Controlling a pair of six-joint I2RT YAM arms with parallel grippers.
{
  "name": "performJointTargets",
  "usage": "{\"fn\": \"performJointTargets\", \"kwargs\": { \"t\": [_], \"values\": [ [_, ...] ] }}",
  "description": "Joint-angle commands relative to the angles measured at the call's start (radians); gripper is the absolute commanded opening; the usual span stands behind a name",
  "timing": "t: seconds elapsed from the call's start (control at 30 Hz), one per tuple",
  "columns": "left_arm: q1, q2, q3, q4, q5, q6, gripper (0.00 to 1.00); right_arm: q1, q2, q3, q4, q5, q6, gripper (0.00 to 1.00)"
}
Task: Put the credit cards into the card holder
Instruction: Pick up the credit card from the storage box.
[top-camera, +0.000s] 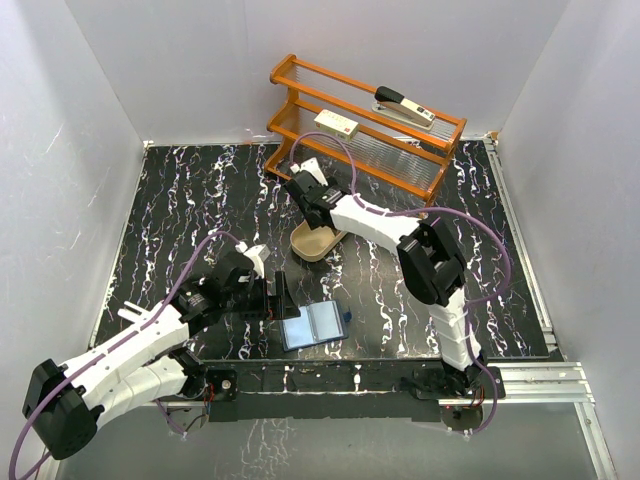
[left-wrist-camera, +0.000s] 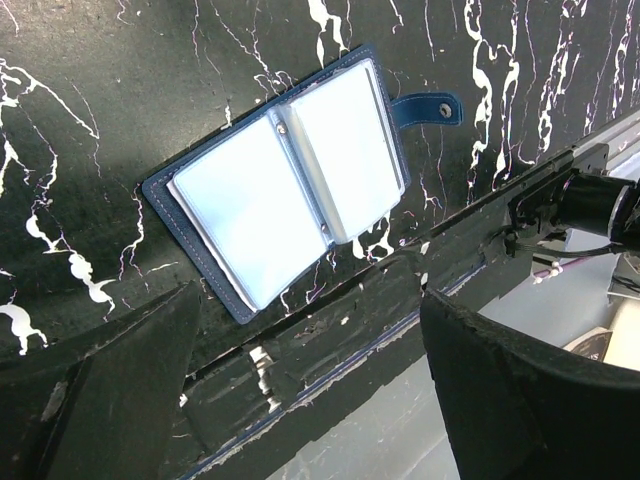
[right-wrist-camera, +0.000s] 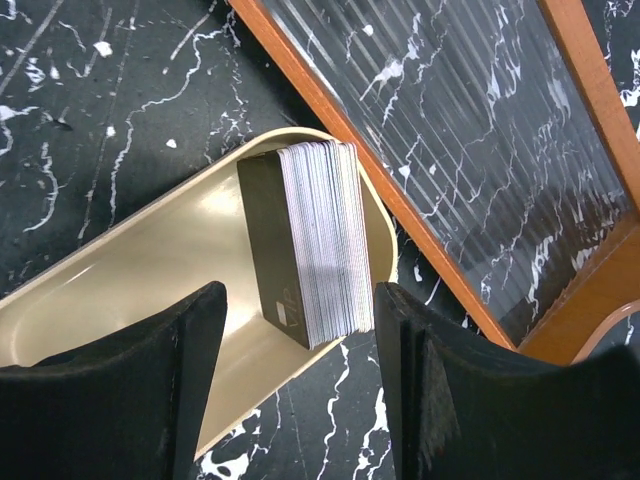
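While credit cards (right-wrist-camera: 318, 240) stand stacked on edge in tray (right-wrist-camera: 120, 270), frame centre: right gripper (right-wrist-camera: 298, 310) hangs part open, empty; best straddle squarely, take few. Card holder (top-camera: 313, 326), lower centre, lies open; left gripper (left-wrist-camera: 310, 310) wide, empty.

Overhead overview; wrist close-ups: card holder (left-wrist-camera: 280, 185), tray (right-wrist-camera: 150, 260).

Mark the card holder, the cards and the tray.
Card holder (left-wrist-camera: 285, 185): left wrist view, centre fold.
Cards (right-wrist-camera: 318, 240): right wrist view, stack's white edges.
Tray (right-wrist-camera: 130, 270): right wrist view, bare inner floor.
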Motion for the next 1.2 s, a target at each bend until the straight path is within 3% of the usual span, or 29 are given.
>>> {"fn": "performJointTargets", "kwargs": {
  "t": [0.0, 0.2, 0.43, 0.67, 0.87, 1.17],
  "values": [
    [-0.001, -0.006, 0.025, -0.014, 0.016, 0.021, 0.90, -0.017, 0.016, 0.057, 0.012, 0.065, -0.053, 0.59],
    [0.000, -0.008, 0.033, -0.032, -0.028, 0.020, 0.90, -0.033, 0.021, 0.015, 0.057, 0.134, -0.092, 0.58],
    [-0.001, -0.014, 0.053, -0.050, -0.038, 0.021, 0.90, -0.040, 0.027, 0.009, 0.070, 0.086, -0.099, 0.55],
    [-0.001, -0.015, 0.046, -0.043, -0.038, 0.019, 0.90, -0.040, 0.033, -0.007, 0.104, 0.015, -0.131, 0.59],
    [-0.001, 0.010, 0.058, -0.027, -0.025, 0.018, 0.90, -0.039, 0.060, -0.008, 0.109, 0.043, -0.144, 0.61],
    [-0.001, 0.010, 0.053, -0.029, -0.030, 0.020, 0.90, -0.040, 0.056, 0.004, 0.105, 0.099, -0.134, 0.50]
  ]
}}
